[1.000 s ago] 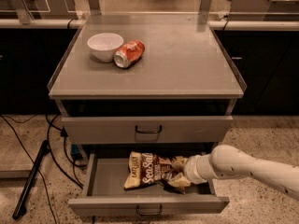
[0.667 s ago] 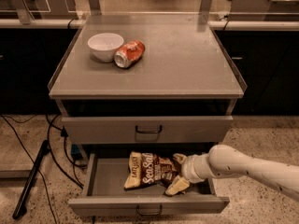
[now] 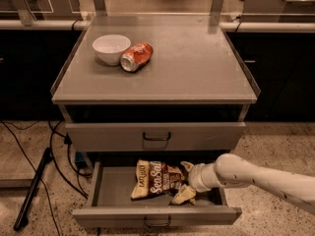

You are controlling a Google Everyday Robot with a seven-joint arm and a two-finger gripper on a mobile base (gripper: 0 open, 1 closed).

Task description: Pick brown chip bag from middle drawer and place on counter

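In the open middle drawer (image 3: 157, 216), the gripper (image 3: 191, 180) sits buried in the crumpled right end of the brown chip bag (image 3: 155, 180), the white arm reaching in from the right. The jaws are not clamped on the bag, whose cream ends pucker above and below the wrist. The bag lies on the drawer floor, "Sea Salt" script facing up, left end flat. We judge this the grasping step: nothing has reached the bench (image 3: 192, 58), where a white bowl (image 3: 111, 48) and a crushed soda can (image 3: 137, 56) touch at the rear left. The next move, as we see it, calls for a firm hold, a withdrawal past the closed upper drawer (image 3: 157, 136) directly overhead, then a rise to the bench's bare right side.
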